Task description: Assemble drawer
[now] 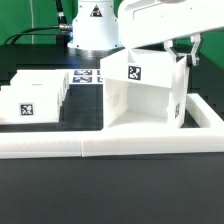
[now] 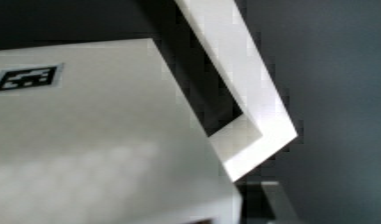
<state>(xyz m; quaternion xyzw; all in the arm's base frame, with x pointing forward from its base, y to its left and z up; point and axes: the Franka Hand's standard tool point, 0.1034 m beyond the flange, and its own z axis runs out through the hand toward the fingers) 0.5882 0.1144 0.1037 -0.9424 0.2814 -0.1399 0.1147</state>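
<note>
The drawer housing (image 1: 140, 95) stands upright; the claw (image 1: 186, 50) hangs over its wall on the exterior view's right. Claw opening cannot be told.

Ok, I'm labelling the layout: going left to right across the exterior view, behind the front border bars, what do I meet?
drawer tray → marker board → drawer housing

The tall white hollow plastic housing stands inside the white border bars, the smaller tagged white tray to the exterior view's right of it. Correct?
No. In the exterior view the smaller tagged white tray lies to that view's left of the tall white hollow plastic housing; the housing does stand inside the white border bars.
</note>
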